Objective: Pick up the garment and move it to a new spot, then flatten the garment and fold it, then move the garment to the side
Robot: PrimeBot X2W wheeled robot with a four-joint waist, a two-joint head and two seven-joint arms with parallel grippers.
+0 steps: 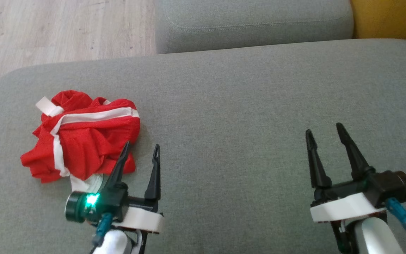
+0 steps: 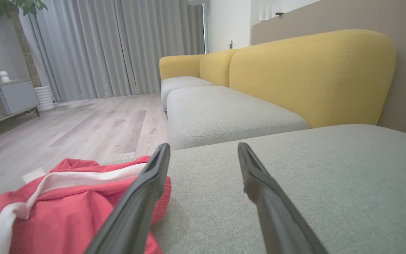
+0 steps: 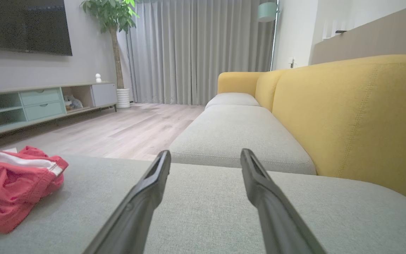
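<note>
item: red garment (image 1: 83, 137) with white trim, crumpled in a heap on the left part of the grey seat cushion (image 1: 245, 106).
left gripper (image 1: 142, 144): fingers spread apart, empty; one finger lies over the heap's near right edge, contact cannot be told.
right gripper (image 1: 323, 127): fingers spread apart, empty, well apart from the garment.
wooden floor (image 1: 48, 31) beyond the cushion.

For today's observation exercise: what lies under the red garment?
The garment rests on a grey cushion, which shows all round it. The patch directly beneath the crumpled heap is covered, so anything there cannot be seen.
</note>
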